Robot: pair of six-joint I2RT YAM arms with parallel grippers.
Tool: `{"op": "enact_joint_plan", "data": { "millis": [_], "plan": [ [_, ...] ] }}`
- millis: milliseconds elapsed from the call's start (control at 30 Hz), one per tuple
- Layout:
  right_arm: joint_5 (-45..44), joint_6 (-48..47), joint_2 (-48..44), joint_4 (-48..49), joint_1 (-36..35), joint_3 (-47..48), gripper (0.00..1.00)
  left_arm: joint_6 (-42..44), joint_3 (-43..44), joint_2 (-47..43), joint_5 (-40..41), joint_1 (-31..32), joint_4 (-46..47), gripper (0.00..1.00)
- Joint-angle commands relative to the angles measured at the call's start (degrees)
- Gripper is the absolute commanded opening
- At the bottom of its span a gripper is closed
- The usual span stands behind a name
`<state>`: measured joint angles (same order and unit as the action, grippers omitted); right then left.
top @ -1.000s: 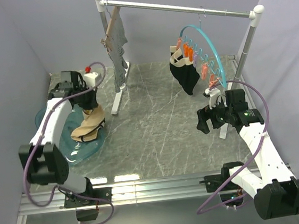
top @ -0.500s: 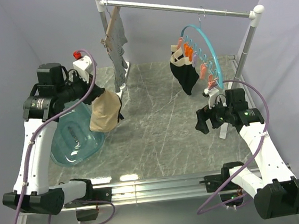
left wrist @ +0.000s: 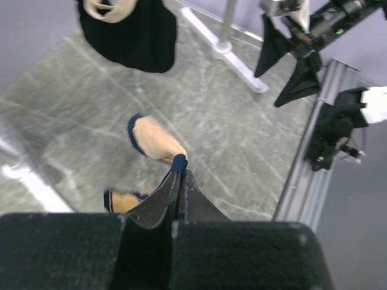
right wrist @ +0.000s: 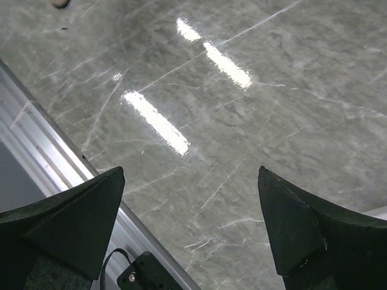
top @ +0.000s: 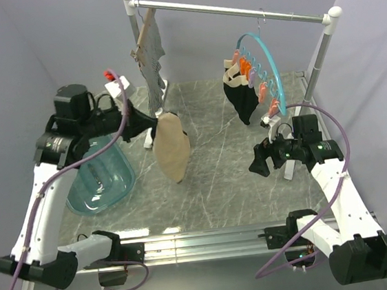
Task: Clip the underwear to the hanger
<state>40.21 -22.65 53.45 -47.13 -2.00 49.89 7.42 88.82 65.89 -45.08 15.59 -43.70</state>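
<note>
Apparently edge-gripped underwear (top: 171,147), well clear of hanger (top: 277,74)

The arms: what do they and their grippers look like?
White link shells, black motor housings at the joints. Purple cables loop along the left arm and right arm. The left gripper and right gripper are black, with wedge-shaped fingers.

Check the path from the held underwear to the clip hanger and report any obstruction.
Nothing visible blocks it. The underwear hangs from the left gripper, with only open air across to the hanger. Black underwear is clipped on the hanger's facing side. The open right gripper sits lower, off that line.
</note>
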Motion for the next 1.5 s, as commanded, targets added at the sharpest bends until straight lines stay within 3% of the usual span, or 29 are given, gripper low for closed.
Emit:
{"op": "enact_joint_plan", "data": {
  "millis": [0,100,300,467,600,833,933,1033,1167,1467],
  "plan": [
    [3.6,-2.7,1.3,-3.0,-0.3,3.1,0.97,-2.2,-0.3,4.1,-1.9,3.8,5.8,0.00],
    [4.3,-3.2,1.7,-4.4,-0.3,4.2,0.96,-2.0,-2.1,5.7,-1.6,7.6,8.6,0.00],
    [8.2,-4.5,-3.2,-2.6,-0.4,2.1,0.93,3.0,-10.4,0.1,-1.2,14.3,12.2,0.00],
    [17.5,-7.2,-7.3,1.8,-2.0,-0.8,0.88,10.6,-13.0,-2.4,-4.6,17.7,7.2,0.00],
    [18.4,-7.7,-7.5,2.9,-7.1,-0.4,0.85,15.4,-12.2,-0.9,-8.2,19.6,1.3,0.00],
    [15.3,-2.0,-13.8,10.8,-13.6,-6.3,0.81,15.3,-15.4,-0.2,-5.3,23.5,2.4,0.00],
    [14.7,-4.6,-17.8,8.6,-15.3,-8.0,0.80,14.3,-16.0,0.6,-3.9,25.1,4.1,0.00],
    [14.3,-0.2,-21.4,12.1,-17.1,-8.1,0.85,14.0,-16.3,2.0,-2.7,27.1,5.9,0.00],
    [11.7,5.7,-18.6,16.6,-23.0,-6.7,0.91,15.1,-16.5,4.0,-2.2,29.4,6.9,0.00],
    [3.7,8.9,-12.1,25.2,-30.5,-5.9,0.89,11.7,-17.3,7.1,-0.5,32.8,12.6,0.02]
  ]
}}
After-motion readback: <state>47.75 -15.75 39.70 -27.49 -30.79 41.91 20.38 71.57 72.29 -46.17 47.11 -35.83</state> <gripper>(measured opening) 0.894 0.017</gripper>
